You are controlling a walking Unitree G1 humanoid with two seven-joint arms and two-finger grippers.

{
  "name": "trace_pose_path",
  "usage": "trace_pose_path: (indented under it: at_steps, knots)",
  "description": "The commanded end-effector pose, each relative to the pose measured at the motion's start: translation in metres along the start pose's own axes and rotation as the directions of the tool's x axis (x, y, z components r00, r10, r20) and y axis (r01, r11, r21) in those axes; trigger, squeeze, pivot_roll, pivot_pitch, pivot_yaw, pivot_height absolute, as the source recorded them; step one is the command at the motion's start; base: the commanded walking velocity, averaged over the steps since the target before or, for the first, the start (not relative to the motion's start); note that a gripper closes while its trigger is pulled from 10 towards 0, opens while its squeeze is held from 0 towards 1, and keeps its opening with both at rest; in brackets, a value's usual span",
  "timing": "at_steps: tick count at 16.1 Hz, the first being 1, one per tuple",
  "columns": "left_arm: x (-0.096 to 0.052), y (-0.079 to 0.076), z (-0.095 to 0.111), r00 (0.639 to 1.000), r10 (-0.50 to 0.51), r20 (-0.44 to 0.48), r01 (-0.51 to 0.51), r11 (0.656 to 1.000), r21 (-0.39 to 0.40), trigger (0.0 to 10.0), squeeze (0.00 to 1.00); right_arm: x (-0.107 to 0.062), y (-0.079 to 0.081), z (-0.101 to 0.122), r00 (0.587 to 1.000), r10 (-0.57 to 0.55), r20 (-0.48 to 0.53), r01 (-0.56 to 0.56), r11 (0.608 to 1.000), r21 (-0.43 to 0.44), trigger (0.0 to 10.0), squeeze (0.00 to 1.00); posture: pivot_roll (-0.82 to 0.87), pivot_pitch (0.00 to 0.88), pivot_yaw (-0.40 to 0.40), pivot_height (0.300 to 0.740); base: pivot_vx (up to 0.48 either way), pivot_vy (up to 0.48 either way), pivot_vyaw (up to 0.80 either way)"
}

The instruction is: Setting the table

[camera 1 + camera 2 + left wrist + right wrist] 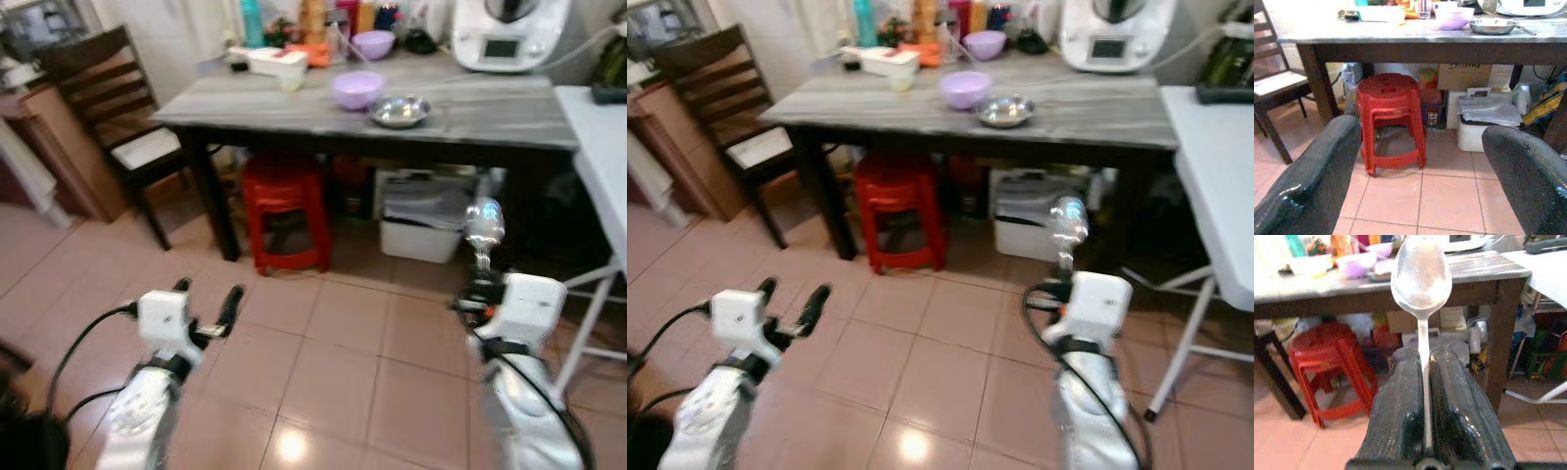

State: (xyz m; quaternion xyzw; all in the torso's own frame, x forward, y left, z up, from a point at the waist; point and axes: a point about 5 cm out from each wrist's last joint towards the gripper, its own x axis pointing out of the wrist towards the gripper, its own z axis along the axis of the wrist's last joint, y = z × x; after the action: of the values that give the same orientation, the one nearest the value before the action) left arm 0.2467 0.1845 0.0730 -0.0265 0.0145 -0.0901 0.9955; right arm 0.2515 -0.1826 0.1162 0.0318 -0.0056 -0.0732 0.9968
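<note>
Spoon of shiny silver metal (1421, 281) is clamped by its handle between the 2 black fingers (1396, 411) of the right gripper (477, 286), with the bowl pointing up and away toward the worktop; it is held above the pink tiled floor (343, 352), well short of the worktop's front edge. The left gripper (208, 305) is held at a similar height over the tiles, its 2 fingers (1308, 181) spread apart with nothing between them.

Further on, a red plastic stool (284, 211) is seen beneath the grey wood-grain worktop (294, 103), beside a white plastic box (423, 230) covered with a grey sheet. A dark wooden chair with a pale seat (122, 122) is placed at the worktop's left end, and the corner of a white folding table (602, 157) is seen on the right.

On the worktop, a round metal dish (400, 111) is set near the front edge, just beside a lilac plastic bowl (358, 89). Behind them are a white rectangular tray (269, 61), a second lilac bowl (373, 43), several bottles, too blurred to tell apart, and a white kitchen appliance with a small screen (505, 34).
</note>
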Motion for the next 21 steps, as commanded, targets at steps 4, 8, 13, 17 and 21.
trace_pose_path:
  at_steps: [4,8,13,17,21]
  knots:
    - [0.005,-0.007,0.007,0.999,-0.037,0.022,0.038,0.999,-0.015,10.0,0.0,0.001,-0.008,0.005,1.0,-0.028,0.013,0.028,1.0,-0.002,10.0,0.0,-0.06,0.0,0.117,0.74,0.436,0.0,-0.28]
    - [0.006,-0.01,0.008,0.999,-0.049,0.02,0.049,0.998,-0.024,10.0,0.0,0.001,-0.007,0.005,1.0,-0.025,0.012,0.025,1.0,0.001,10.0,0.0,-0.06,0.0,0.117,0.74,0.434,0.0,-0.29]
    - [0.005,-0.013,0.007,0.998,-0.06,0.017,0.06,0.998,-0.035,10.0,0.0,-0.001,-0.007,0.005,1.0,-0.025,0.006,0.025,1.0,0.003,10.0,0.0,-0.07,0.0,0.116,0.74,0.436,0.0,0.0]
    - [0.006,-0.015,0.007,0.997,-0.071,0.016,0.072,0.997,-0.037,10.0,0.0,-0.001,-0.007,0.004,1.0,-0.023,0.004,0.023,1.0,0.002,10.0,0.0,-0.07,0.0,0.116,0.74,0.434,0.0,-0.45]
    - [0.008,-0.016,0.008,0.997,-0.081,0.017,0.081,0.996,-0.039,10.0,0.0,0.0,-0.007,0.005,1.0,-0.024,0.005,0.024,1.0,0.003,10.0,0.0,-0.07,0.0,0.119,0.74,0.434,0.0,-0.35]
